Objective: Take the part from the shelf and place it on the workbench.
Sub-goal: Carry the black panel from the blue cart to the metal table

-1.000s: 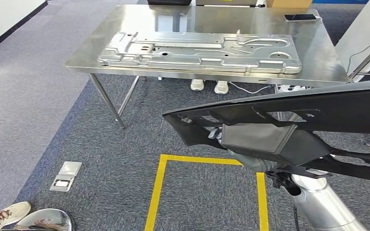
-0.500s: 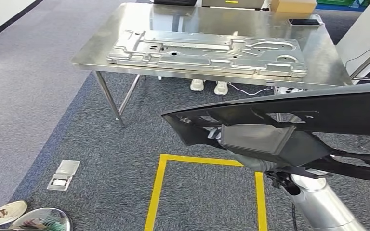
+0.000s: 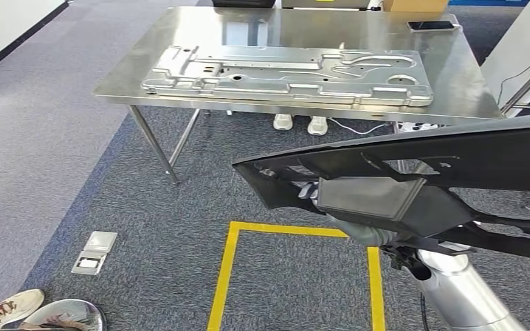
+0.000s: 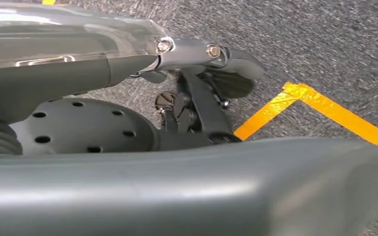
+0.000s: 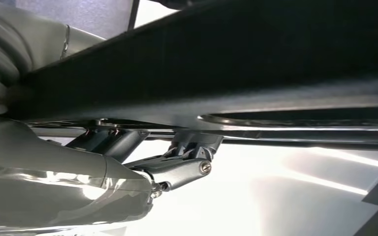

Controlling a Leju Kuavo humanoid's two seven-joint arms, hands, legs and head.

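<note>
A long black part [image 3: 414, 162] hangs in the air at the near right, well short of the steel desk [image 3: 455, 83], stretching from the middle of the room out past the right edge. It is carried from beneath — the right robot hand [image 5: 177, 164] comes up under it on a silver arm [image 3: 462, 293], and in the right wrist view its fingers [image 5: 189, 169] lie curled against the part's dark underside, so it has hold of the part. The left robot hand [image 4: 202, 73] hangs low over the grey carpet [image 3: 110, 186], its dark fingers [image 4: 199, 105] drawn in with nothing in them that I can see. On the floor below the part is a yellow taped square [image 3: 231, 265]. The desk stands at the far side and bears a large pressed metal panel [image 3: 290, 72] lying flat along its near edge, with a phone [image 3: 429, 25] at the far right corner. Behind the desk a person's white shoes [image 3: 300, 124] show under the top. At the near left lie a floor socket plate [image 3: 94, 252] and another shoe [image 3: 10, 307].
</note>
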